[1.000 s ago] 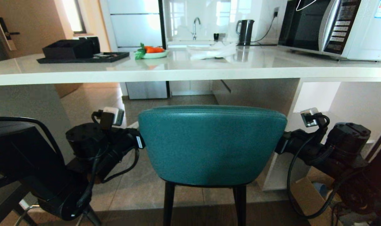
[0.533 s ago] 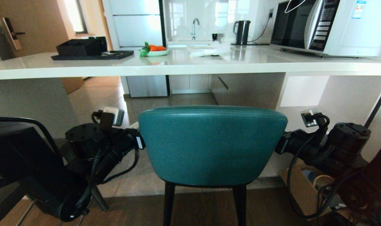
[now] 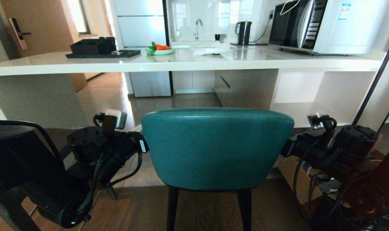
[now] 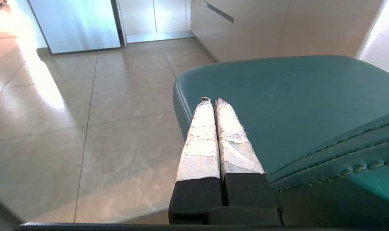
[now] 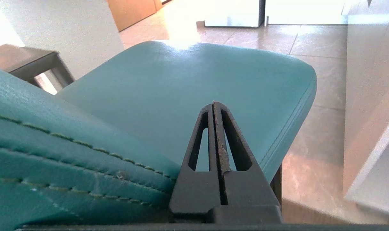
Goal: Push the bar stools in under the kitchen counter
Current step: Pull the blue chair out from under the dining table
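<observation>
The teal bar stool (image 3: 216,148) stands in front of me, its rounded back filling the middle of the head view, a short way out from the kitchen counter (image 3: 85,67). My left gripper (image 4: 212,100) is shut and lies along the left edge of the teal seat (image 4: 293,106), beside the backrest. My right gripper (image 5: 213,103) is shut too, over the right side of the seat (image 5: 181,83). In the head view both sets of fingers are hidden behind the backrest. The dark grey stool (image 5: 28,62) shows beyond the teal seat in the right wrist view.
On the counter stand a microwave (image 3: 322,25), a kettle (image 3: 243,32), a black tray (image 3: 101,53) and a plate of carrots (image 3: 159,49). A cardboard box (image 3: 297,179) and cables lie on the floor at the right. Open shelves sit under the counter's right end.
The camera has backed away from the counter, which now looks smaller and farther. The teal stool and both arms keep the same place in the picture, so the stool came back with me.
</observation>
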